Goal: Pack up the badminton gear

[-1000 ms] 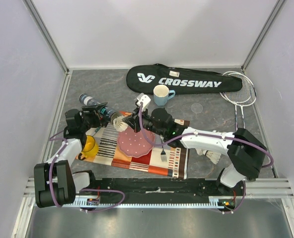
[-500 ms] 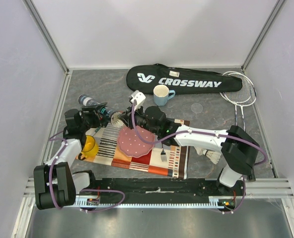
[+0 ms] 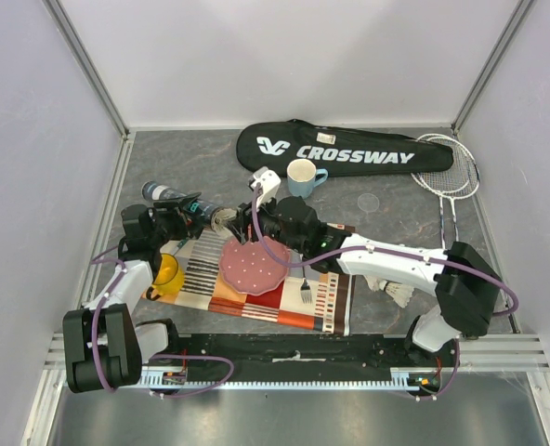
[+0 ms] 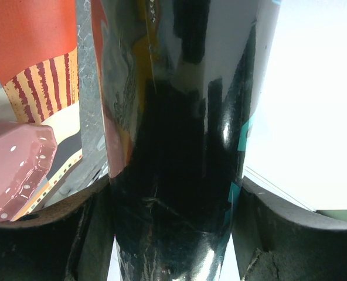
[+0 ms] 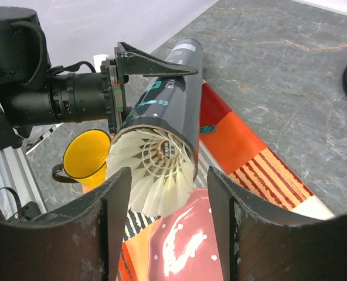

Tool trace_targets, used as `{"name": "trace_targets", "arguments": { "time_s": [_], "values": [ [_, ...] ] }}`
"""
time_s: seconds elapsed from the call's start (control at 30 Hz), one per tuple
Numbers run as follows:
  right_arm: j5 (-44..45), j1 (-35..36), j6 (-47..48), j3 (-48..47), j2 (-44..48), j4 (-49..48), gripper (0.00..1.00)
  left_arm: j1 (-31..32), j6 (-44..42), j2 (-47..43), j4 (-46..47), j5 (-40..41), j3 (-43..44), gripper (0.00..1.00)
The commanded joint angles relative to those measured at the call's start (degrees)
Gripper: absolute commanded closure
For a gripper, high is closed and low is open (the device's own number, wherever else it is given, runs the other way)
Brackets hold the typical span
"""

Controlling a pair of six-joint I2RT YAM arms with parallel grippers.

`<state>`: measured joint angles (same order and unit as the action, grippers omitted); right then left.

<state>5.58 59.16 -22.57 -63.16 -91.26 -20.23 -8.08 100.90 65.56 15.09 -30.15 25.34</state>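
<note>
Shuttlecock (image 5: 156, 170), white feathered: sits cork-first in mouth of dark tube (image 5: 162, 93), which left pincer (image 4: 173, 231) clamps, level, above counter (image 3: 386, 186). Right pincer (image 5: 167, 175) open, astride skirt. Probably light, crushable; press gently on skirt rim, never pinch feathers.

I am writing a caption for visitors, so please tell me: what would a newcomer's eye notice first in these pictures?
First, the white shuttlecock in the mouth of the dark tube, near the striped mat's far left corner. The left gripper clamps the tube and the right gripper stands open before the feathers. Then the black CROSSWAY bag at the far edge.
</note>
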Motion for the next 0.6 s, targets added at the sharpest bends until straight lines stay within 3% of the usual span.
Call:
{"name": "trace_targets", "arguments": {
  "time_s": [0.0, 0.13, 0.33, 0.57],
  "values": [
    [2.24, 0.08, -0.81, -1.44, 3.28, 3.18, 0.35, -0.18, 1.05, -1.14, 1.08, -1.14, 1.55, 0.98],
    [3.29, 0.0, -0.72, -1.97, 3.9, 6.24, 0.33, -0.1, 1.14, -1.22, 1.34, -1.22, 1.46, 0.98],
    [2.5, 2.28, -0.55, -4.26, 3.64, 9.59, 0.67, -0.19, 0.96, -0.79, 1.69, -1.49, 1.55, 0.98],
    [4.0, 2.54, -0.46, -4.17, 1.8, 8.37, 0.82, -0.1, 1.4, -1.14, 2.22, -1.67, 1.11, 0.98]
  ]
}}
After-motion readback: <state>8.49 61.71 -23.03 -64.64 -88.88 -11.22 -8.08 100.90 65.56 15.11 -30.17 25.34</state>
